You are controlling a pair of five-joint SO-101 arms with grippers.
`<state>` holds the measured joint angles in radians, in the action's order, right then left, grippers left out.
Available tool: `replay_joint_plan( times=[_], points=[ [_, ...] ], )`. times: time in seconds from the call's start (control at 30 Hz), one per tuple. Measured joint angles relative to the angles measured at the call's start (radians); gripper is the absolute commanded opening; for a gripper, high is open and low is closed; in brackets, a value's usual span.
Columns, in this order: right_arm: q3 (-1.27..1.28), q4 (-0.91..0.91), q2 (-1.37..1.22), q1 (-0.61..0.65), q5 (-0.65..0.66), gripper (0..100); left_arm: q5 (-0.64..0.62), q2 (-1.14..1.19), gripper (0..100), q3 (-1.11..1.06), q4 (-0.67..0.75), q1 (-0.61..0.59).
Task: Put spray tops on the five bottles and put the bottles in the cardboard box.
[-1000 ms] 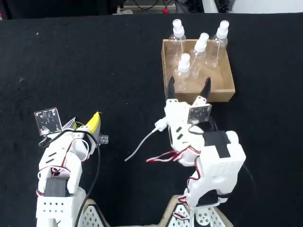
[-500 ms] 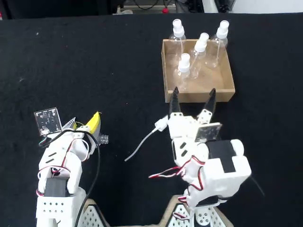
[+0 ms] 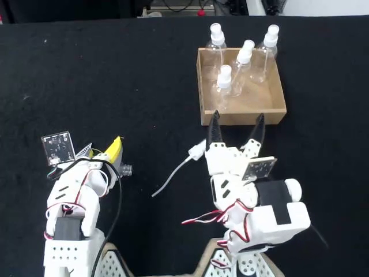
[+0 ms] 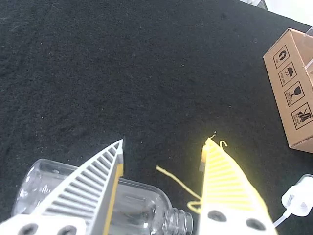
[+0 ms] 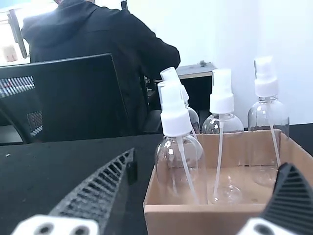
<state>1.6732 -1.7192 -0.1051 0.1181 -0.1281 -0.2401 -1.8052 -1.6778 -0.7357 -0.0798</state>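
Note:
The cardboard box (image 3: 271, 112) stands at the back right with several clear bottles (image 3: 222, 86) upright in it, each with a white spray top. My right gripper (image 3: 236, 122) is open just in front of the box's near wall; it faces the box (image 5: 220, 208) and bottles (image 5: 178, 152). A loose spray top (image 3: 196, 152) with its long tube lies on the table left of that gripper. My left gripper (image 3: 102, 145) is open at the near left over a capless bottle (image 4: 142, 215) that lies on its side, neck (image 3: 125, 169) sticking out.
The table is a black cloth (image 3: 115, 81), bare to the left of the box. In the left wrist view, the box (image 4: 293, 93) and the spray top (image 4: 297, 196) lie off to one side. Loose cables (image 3: 207, 210) hang at the right arm's base.
My right arm has drawn back from the box toward the near edge; its open fingers went from over the box's front wall to just before it. The left arm has stayed still.

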Motion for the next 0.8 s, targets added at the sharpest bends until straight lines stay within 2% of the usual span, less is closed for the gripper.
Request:
replay_joint_plan(
  times=[0.3, 0.57, 0.8],
  points=[
    [0.002, -0.002, 0.034, 0.083, 0.012, 40.0, 0.000, 0.000, 25, 0.000, 0.000, 0.000],
    [0.002, 0.000, 0.364, 0.087, 0.109, 40.0, 0.000, 0.000, 25, 0.000, 0.000, 0.000],
    [0.000, 0.176, 0.717, 0.087, 0.109, 40.0, 0.000, 0.000, 25, 0.000, 0.000, 0.000]
  ],
)
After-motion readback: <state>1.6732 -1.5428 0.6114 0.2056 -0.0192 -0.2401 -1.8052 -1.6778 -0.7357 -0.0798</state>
